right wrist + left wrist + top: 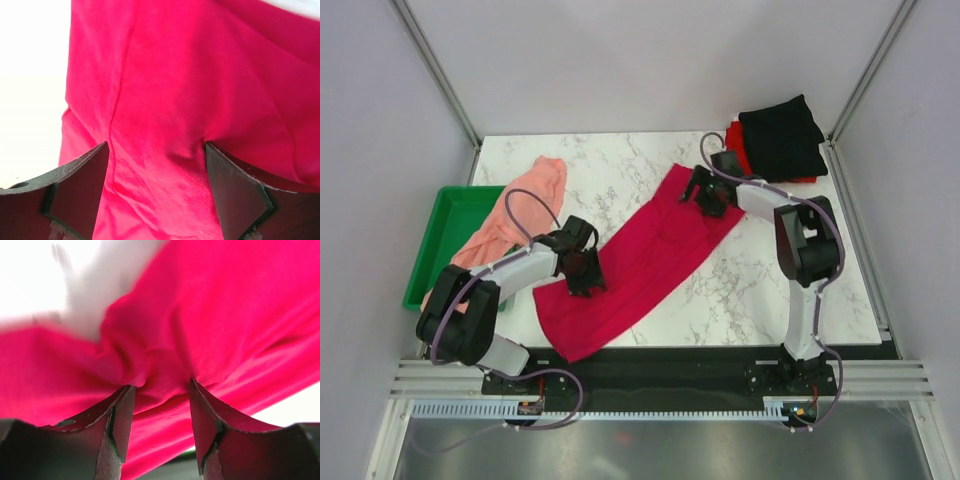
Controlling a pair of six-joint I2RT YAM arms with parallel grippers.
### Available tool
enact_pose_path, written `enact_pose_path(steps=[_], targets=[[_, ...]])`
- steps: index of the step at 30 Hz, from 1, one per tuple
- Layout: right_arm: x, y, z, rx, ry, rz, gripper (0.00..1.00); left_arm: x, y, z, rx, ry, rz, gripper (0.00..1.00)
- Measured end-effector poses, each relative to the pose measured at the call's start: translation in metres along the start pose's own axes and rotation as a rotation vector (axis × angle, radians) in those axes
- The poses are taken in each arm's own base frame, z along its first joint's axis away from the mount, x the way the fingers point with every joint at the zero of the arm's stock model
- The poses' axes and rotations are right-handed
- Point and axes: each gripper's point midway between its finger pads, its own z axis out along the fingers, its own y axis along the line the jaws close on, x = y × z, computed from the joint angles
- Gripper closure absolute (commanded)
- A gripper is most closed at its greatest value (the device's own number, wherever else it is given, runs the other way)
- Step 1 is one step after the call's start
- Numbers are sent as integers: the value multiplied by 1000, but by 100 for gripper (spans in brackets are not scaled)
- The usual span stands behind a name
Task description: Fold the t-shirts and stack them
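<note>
Left gripper point(582, 268) has its fingers parted over a pinched-up ridge of the crimson t-shirt point(640, 265) lying diagonally mid-table, right gripper point(708, 192) spread wider on its far end; both should keep pressing it and slide it flat across the table to turn it.

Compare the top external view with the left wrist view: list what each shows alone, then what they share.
Only the top external view shows the salmon-pink t-shirt draped over the green tray, the black t-shirt stacked on a bright red t-shirt at the far right, and the right gripper. Only the left wrist view shows cloth bunched between the left gripper fingers, which stand apart. Both show the crimson t-shirt.
</note>
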Motion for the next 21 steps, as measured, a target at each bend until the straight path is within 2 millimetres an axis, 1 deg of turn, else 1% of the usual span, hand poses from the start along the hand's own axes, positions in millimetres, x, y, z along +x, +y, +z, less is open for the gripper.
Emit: enact_pose_path(steps=[3,6,8,10,13,15,18,21], targets=[[-5,50,30,-88,23,-56,15,32,1,-7,28,48,-29,44],[-12,96,58,-167,31,-91,16,51,-4,-10,57,83,-50,44],[-19,118,74,-204,28,-100,15,61,-10,-11,79,103,-60,44],[-31,137,88,-241,15,-92,15,69,-16,-12,100,127,-68,44],[-53,154,107,-300,-17,-67,15,71,-29,-9,139,147,-81,44],[-67,161,118,-338,-46,-46,16,68,-40,-6,162,166,-92,44],[-88,168,130,-420,-109,1,17,53,-63,2,187,185,-90,44],[-108,168,137,-473,-177,38,16,34,-88,11,214,187,-83,44]])
